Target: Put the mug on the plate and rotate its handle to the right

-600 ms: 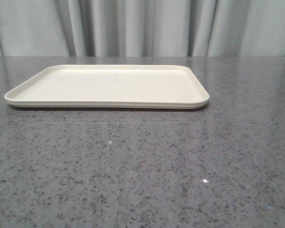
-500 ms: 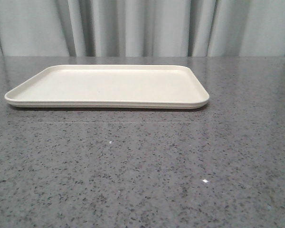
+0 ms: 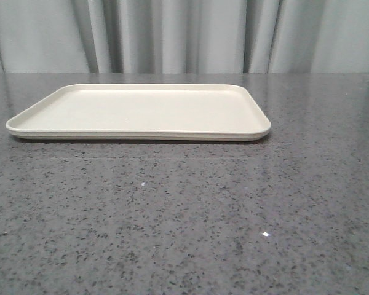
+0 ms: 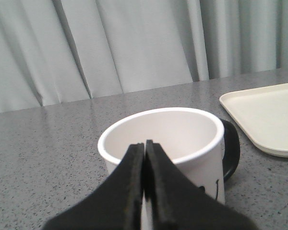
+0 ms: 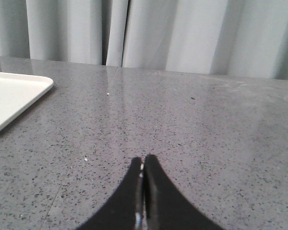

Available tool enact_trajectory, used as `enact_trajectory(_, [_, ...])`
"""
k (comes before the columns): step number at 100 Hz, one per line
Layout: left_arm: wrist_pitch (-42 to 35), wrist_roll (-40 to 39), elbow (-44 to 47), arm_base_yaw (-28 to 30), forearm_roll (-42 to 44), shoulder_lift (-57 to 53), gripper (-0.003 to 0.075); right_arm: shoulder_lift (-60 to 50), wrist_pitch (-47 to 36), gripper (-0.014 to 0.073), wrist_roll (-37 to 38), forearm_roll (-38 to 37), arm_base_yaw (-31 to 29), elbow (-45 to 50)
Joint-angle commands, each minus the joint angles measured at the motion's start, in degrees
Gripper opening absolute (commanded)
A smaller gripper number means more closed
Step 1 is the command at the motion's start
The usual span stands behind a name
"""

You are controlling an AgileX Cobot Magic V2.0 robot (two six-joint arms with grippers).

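Nothing has changed in the front view over the last half second or so: the plate [image 3: 141, 114] sits in exactly the same spot on the speckled grey table [image 3: 184, 215], and neither arm shows there.

The mug [image 4: 165, 148] only turns up in the left wrist view. It stands upright on the table, off the plate, with its handle [image 4: 232, 148] pointing toward the plate's rounded corner [image 4: 264, 117]. There's a strip of bare table between handle and plate rim, so they're near but not touching. A bit of the black print shows low on the mug wall.

The left gripper [image 4: 145, 146] has its fingers pressed together with nothing between them, the tips in front of the mug's near rim. Whether they touch the rim can't be told from this angle.

The right gripper [image 5: 143, 163] is pressed together too, holding nothing, over open table. The plate's edge [image 5: 19, 96] is off to one side of it, well apart, and the grey top runs clear back to the curtain [image 5: 149, 33].
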Motion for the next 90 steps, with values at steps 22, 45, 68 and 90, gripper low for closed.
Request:
enact_trajectory(22, [-3.9, -0.1, 0.5, 0.3, -0.2, -1.7, -0.002, -1.3, -4.3, -0.0066, -0.6, 0.3, -0.4, 0.0])
enact_trajectory(45, [-3.9, -0.1, 0.5, 0.3, -0.2, -1.7, -0.002, -1.3, -4.3, -0.0066, -0.6, 0.3, -0.4, 0.0])
enact_trajectory(68, [-3.9, -0.1, 0.5, 0.3, -0.2, -1.7, -0.002, -1.3, -4.3, -0.0066, -0.6, 0.3, -0.4, 0.0])
enact_trajectory(90, [-4.5, -0.1, 0.5, 0.3, -0.2, -1.7, -0.002, -1.3, -4.6, -0.0066, -0.6, 0.3, -0.4, 0.0])
